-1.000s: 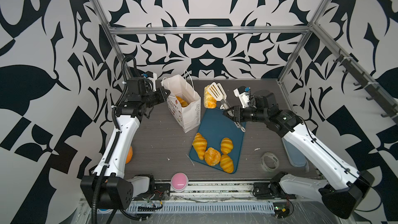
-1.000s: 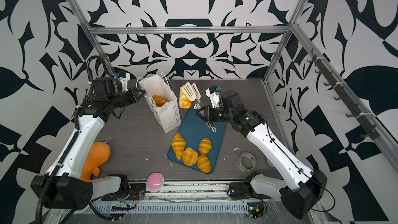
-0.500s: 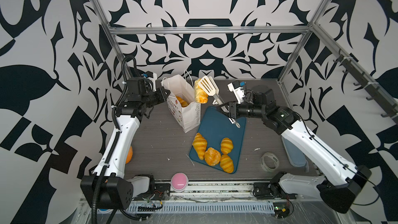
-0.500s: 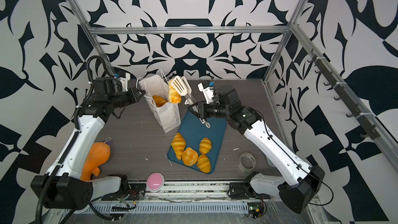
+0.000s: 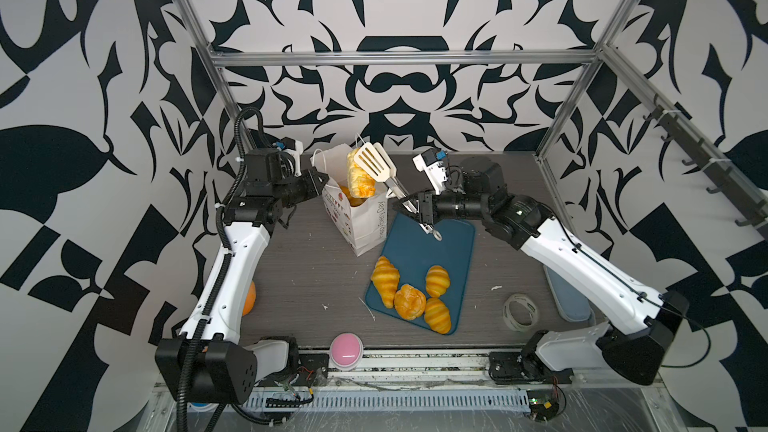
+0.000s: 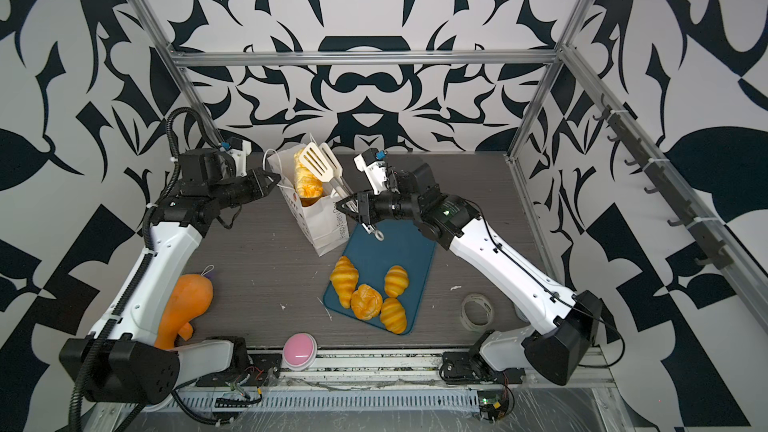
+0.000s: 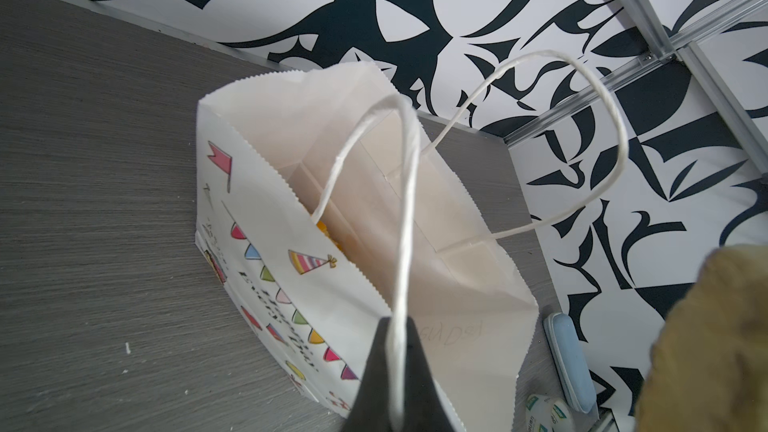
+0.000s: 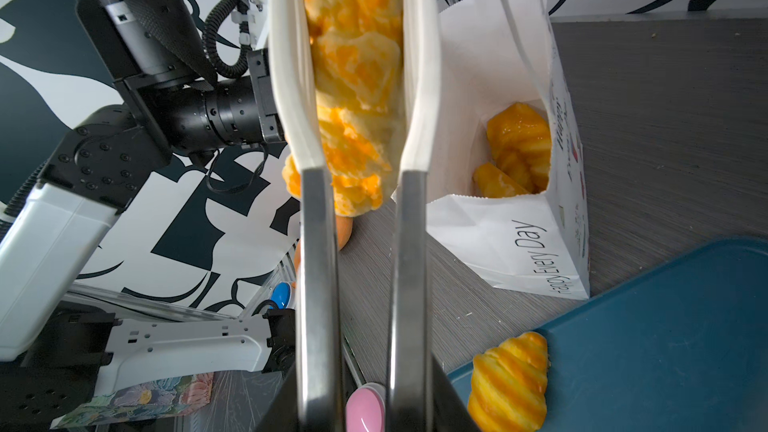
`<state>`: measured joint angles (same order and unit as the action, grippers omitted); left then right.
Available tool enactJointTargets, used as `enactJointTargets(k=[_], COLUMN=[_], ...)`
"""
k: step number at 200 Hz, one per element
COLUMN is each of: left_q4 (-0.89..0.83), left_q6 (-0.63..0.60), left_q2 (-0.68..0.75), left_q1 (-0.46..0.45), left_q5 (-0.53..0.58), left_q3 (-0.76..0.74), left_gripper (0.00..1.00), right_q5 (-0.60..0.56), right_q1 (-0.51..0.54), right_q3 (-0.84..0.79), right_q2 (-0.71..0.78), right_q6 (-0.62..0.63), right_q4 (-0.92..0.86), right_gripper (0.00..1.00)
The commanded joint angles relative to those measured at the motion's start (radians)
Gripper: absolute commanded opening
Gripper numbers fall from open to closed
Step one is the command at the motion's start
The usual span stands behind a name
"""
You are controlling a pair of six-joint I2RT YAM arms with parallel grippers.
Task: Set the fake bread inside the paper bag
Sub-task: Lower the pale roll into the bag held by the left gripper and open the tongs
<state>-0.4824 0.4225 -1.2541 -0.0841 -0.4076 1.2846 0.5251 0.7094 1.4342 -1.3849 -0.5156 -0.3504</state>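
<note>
The white paper bag point(image 5: 365, 222) point(image 6: 324, 224) stands upright at the back of the table, its mouth open. My left gripper point(image 5: 320, 178) point(image 7: 395, 367) is shut on one cord handle point(image 7: 405, 209) of the bag. My right gripper point(image 5: 417, 205) point(image 8: 365, 405) is shut on white-tipped metal tongs point(image 5: 376, 160) point(image 8: 316, 263). The tongs clamp the long braided loaf point(image 5: 358, 178) point(image 6: 305, 178) point(image 8: 357, 76), which hangs just over the bag's mouth. Some fake bread point(image 8: 519, 143) lies inside the bag. Three croissants point(image 5: 384, 280) and a round bun point(image 5: 409, 301) rest on the blue board point(image 5: 436, 238).
A pink button point(image 5: 345, 346) sits at the front edge. A tape roll point(image 5: 519, 311) lies right of the board, with a pale blue case point(image 5: 567, 301) beyond it. An orange plush toy point(image 6: 183, 305) lies beside the left arm.
My right gripper has carried the tongs and the loaf leftward, from above the board's far end to over the bag's mouth. The left arm and the bag have stayed put.
</note>
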Motion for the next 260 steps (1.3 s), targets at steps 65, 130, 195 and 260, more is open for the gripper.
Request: enactJointTargets(k=[65,130,195,260], left_q4=[-0.007,-0.007,-0.008,-0.006], left_q6=[0.001,0.001,0.005,0.007], left_q2=[0.005,0.002,0.007,0.007], left_q1=[0.003,0.003,0.009,0.014], left_q5=[0.006,0.006,0.014,0.006], left_q3=[-0.010,-0.010,-0.011,-0.012], left_gripper=[0.00,0.00,0.00,0.00], right_q5=[-0.068,-0.109,-0.138,-0.160], right_q1=[0.010,0.009,0.009,0.008], right_q3=[0.158,0.165,0.183,0.176], right_q2=[-0.116,-0.138,-0.164,-0.177], right_q6=[0.026,0.058,0.092,0.098], right_q4=[0.045,0.014,-0.040,-0.057], right_gripper=[0.36,0.36,0.36,0.37])
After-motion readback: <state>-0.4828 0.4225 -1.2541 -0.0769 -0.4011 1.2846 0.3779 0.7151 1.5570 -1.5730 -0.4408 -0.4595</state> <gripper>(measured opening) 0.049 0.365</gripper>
